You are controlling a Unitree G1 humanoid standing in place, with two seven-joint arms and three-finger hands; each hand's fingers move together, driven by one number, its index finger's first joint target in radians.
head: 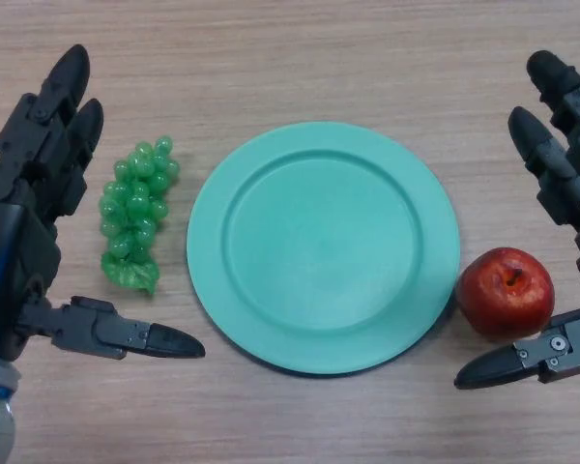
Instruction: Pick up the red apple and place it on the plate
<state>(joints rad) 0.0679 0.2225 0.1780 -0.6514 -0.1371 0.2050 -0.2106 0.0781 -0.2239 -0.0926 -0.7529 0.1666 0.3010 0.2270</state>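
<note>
A red apple [506, 291] sits on the wooden table just right of a round green plate [324, 246], touching or almost touching its rim. The plate holds nothing. My right hand [572, 184] is open at the right edge, with its fingers behind the apple and its thumb in front of it, not touching it. My left hand [31, 203] is open at the left edge, beside a bunch of green grapes.
A bunch of green grapes [135, 213] lies on the table between my left hand and the plate's left rim. The wooden table [300, 58] stretches bare behind the plate.
</note>
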